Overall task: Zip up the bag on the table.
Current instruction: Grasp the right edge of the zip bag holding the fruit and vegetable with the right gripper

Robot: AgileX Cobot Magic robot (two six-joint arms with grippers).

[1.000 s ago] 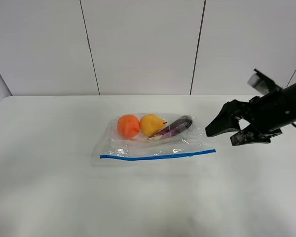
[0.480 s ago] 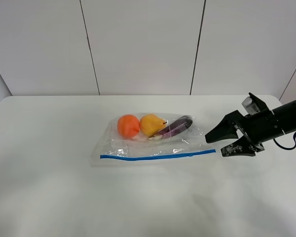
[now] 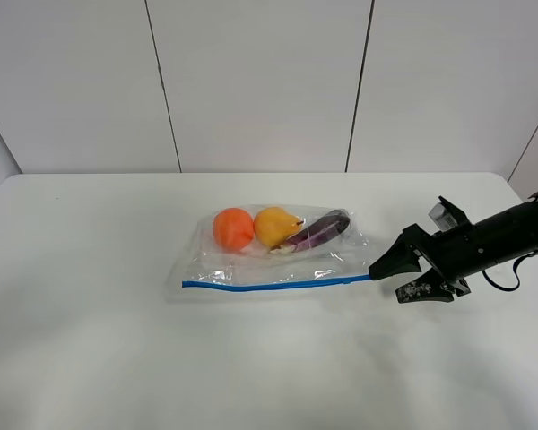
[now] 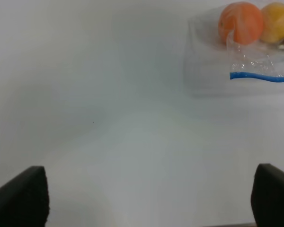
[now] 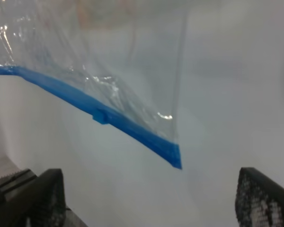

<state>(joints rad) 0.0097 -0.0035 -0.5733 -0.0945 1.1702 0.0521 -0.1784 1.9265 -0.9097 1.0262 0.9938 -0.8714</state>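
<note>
**Exterior high.** Bag [image 3: 278,255] flat on table [image 3: 90,340]. Orange, yellow and purple produce [image 3: 276,226] inside, along bag's far side. Blue strip [image 3: 269,285] along bag's near edge. Right gripper [image 3: 385,285] just beside bag's right end, level with strip tip, jaws apart, nothing held.

**Left wrist.** Left gripper [image 4: 151,184] over bare table [image 4: 85,94], well apart from bag [image 4: 210,71]. Fingers [image 4: 23,198] spread wide, empty.

**Right wrist.** Strip [image 5: 109,118] end lies between spread fingers [image 5: 260,198] of right gripper [image 5: 151,189], untouched. Small tab [image 5: 100,116] on strip, possibly slider; view blurred.
</note>
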